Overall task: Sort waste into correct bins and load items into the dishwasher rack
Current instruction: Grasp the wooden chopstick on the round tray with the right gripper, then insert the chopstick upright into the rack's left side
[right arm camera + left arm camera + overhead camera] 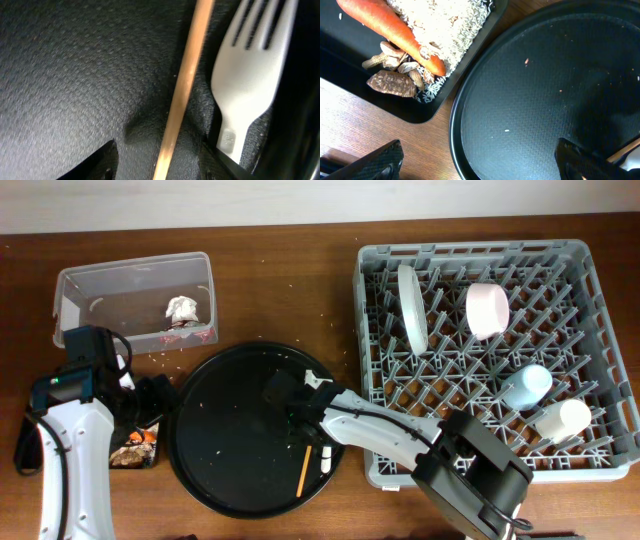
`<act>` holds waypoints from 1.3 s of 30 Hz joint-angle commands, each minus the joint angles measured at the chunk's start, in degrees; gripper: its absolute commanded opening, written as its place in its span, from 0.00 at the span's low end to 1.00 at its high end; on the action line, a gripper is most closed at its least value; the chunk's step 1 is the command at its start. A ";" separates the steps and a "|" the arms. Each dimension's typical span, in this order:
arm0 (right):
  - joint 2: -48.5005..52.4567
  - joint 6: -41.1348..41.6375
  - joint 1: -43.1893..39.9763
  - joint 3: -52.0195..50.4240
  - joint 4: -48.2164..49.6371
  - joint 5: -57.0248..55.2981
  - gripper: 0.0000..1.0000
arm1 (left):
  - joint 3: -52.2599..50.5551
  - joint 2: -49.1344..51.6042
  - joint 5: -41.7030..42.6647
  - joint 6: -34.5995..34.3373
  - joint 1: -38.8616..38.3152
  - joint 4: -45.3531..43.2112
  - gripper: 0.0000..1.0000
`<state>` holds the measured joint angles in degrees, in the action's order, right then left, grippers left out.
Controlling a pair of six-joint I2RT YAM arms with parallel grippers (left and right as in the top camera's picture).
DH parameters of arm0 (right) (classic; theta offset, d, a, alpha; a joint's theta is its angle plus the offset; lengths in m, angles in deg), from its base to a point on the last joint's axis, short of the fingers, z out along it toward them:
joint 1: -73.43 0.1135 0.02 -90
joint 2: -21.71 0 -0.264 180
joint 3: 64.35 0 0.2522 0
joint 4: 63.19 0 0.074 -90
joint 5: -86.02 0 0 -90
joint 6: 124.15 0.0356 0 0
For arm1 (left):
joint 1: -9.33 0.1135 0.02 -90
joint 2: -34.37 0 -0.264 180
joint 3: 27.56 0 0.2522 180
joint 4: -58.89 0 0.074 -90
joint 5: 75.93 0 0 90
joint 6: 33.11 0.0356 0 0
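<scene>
Chopstick (185, 85) inside right end effector (160, 152), released, not pinched yet: squeeze softly, lift straight, keep off fork (250, 75).

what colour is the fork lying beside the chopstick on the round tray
White, plain. The fork shows best in the right wrist view.

Looks like a robotics lab mocked up as a kitchen. There's a brown wood-grain table (290, 280) against a pale wall (300, 200) along the top, with a grey dishwasher rack (480, 250) at right. A clear plastic tub (130, 268) sits upper left, and two robot arms (70, 450) reach in from the bottom.
</scene>
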<state>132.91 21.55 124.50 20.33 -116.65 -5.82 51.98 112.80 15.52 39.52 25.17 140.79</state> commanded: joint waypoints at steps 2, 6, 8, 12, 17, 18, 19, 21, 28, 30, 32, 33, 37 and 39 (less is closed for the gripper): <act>1.79 0.26 0.35 -0.59 -0.74 -4.22 0.51 | -0.17 -0.35 -0.15 0.24 0.20 0.09 0.96; 1.79 0.11 0.39 -0.59 -2.97 -4.22 0.25 | -0.17 -0.35 -0.17 0.24 0.20 0.04 0.96; 1.79 0.11 0.42 -0.59 -3.61 -4.20 0.18 | -0.17 -0.35 -0.17 0.24 0.20 0.07 0.96; 1.79 0.09 0.39 -0.59 -3.78 -1.97 0.11 | -0.17 -0.35 -0.17 0.24 0.20 0.09 0.96; -0.13 -0.33 0.15 0.59 -4.15 1.60 0.08 | -0.17 -0.35 -0.17 0.24 0.20 0.09 0.96; -1.77 -2.99 -0.20 2.14 -4.61 1.60 0.08 | -0.17 -0.35 -0.17 0.24 0.20 0.11 0.96; -2.67 -4.55 -0.42 3.30 -5.22 1.62 0.07 | -0.17 -0.35 -0.17 0.24 0.20 0.11 0.96; -6.38 -9.27 -1.81 8.07 -9.68 1.40 0.07 | -0.17 -0.35 -0.17 0.24 0.20 0.11 0.96; -16.50 -26.32 -18.64 15.50 -25.70 0.98 0.07 | -0.17 -0.35 -0.20 0.24 0.20 0.07 0.97; -15.87 -29.57 -23.85 14.43 -28.87 1.01 0.07 | -0.17 -0.35 -0.17 0.24 0.20 0.04 0.96; -14.75 -30.01 -26.75 10.88 -28.41 1.33 0.07 | -0.17 -0.35 -0.17 0.24 0.20 0.07 0.96; -14.25 -30.01 -26.84 8.79 -27.17 1.42 0.07 | -0.17 -0.35 -0.20 0.24 0.20 0.07 0.96; -14.01 -29.99 -25.92 2.16 -21.57 2.32 0.05 | -0.17 -0.35 -0.17 0.24 0.20 0.07 0.96; -14.01 -29.99 -25.97 1.60 -20.68 2.29 0.05 | -0.17 -0.35 -0.17 0.24 0.20 0.09 0.96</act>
<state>118.77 -7.85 98.36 22.77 -137.87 -3.59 51.95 112.80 15.52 39.52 25.17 140.83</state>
